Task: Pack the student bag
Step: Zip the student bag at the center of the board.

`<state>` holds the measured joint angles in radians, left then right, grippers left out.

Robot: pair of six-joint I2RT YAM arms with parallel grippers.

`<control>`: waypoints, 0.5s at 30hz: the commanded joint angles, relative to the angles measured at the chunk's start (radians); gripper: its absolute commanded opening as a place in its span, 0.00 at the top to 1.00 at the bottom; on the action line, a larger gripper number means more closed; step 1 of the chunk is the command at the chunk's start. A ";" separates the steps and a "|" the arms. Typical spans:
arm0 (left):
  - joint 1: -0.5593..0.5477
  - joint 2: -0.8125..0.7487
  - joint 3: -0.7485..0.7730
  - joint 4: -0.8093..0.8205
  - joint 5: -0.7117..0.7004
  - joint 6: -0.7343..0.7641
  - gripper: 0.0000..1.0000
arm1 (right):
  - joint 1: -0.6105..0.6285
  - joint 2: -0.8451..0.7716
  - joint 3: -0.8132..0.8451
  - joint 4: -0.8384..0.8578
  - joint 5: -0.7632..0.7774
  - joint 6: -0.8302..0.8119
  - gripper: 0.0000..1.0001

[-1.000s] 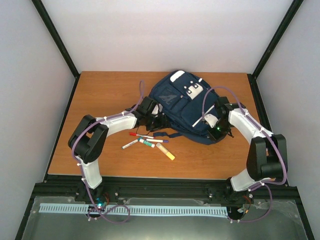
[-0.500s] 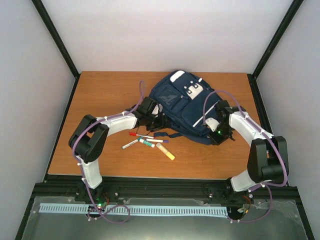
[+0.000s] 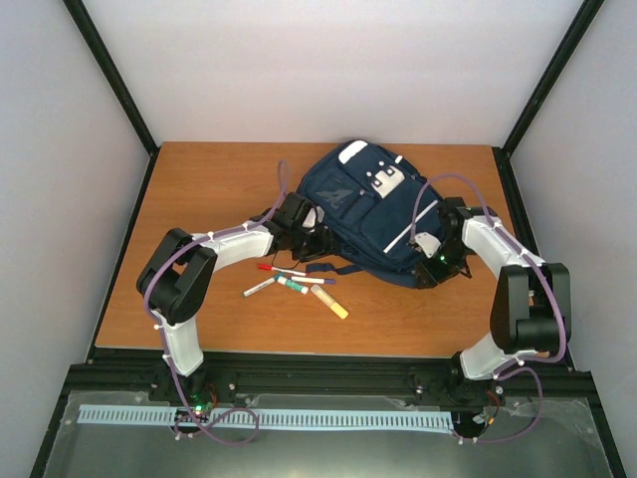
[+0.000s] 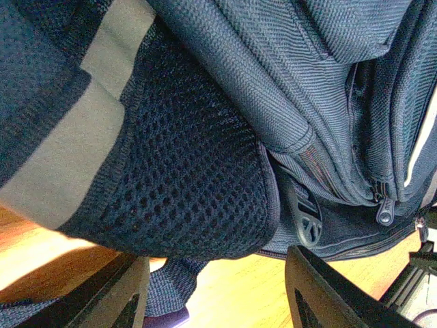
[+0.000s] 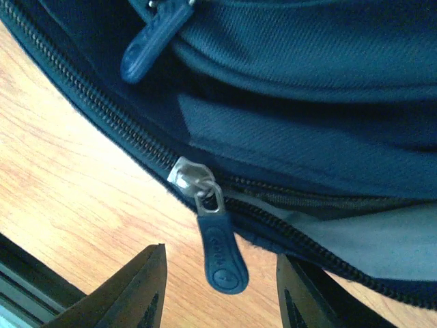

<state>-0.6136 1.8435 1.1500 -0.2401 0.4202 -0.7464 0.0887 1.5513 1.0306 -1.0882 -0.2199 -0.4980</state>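
Observation:
The student bag (image 3: pixel 363 204), a navy backpack with white patches, lies at the back middle of the table. My left gripper (image 3: pixel 311 242) is at its near left edge. In the left wrist view its jaws (image 4: pixel 215 301) are open under the bag's mesh side pocket (image 4: pixel 184 184), holding nothing. My right gripper (image 3: pixel 430 267) is at the bag's near right corner. Its jaws (image 5: pixel 220 294) are open on either side of a blue zipper pull (image 5: pixel 222 256), which hangs free from a silver slider (image 5: pixel 188 174). Grey lining (image 5: pixel 369 239) shows to the right of the slider.
Several pens and markers (image 3: pixel 294 282) lie on the wooden table in front of the bag, among them a red one (image 3: pixel 269 267) and a yellow one (image 3: pixel 330 301). White walls and black frame posts (image 3: pixel 109 75) enclose the table.
My right gripper has opened and let go of the zipper pull, and that arm has shifted slightly toward the near side. The left arm has not moved.

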 commanded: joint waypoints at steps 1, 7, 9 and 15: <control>-0.002 0.018 0.023 0.022 0.019 -0.008 0.43 | -0.059 0.072 0.062 -0.027 -0.154 -0.065 0.56; -0.002 0.023 0.026 0.018 0.020 -0.006 0.43 | -0.071 0.134 0.069 -0.046 -0.233 -0.086 0.69; -0.002 0.025 0.025 0.016 0.018 -0.007 0.43 | -0.072 0.127 0.069 -0.047 -0.232 -0.085 0.73; -0.001 0.036 0.027 0.024 0.030 -0.013 0.43 | -0.073 0.065 0.063 -0.045 -0.147 -0.065 0.87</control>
<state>-0.6132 1.8637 1.1500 -0.2390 0.4339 -0.7479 0.0193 1.6756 1.0821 -1.1286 -0.3885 -0.5663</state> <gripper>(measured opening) 0.567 0.157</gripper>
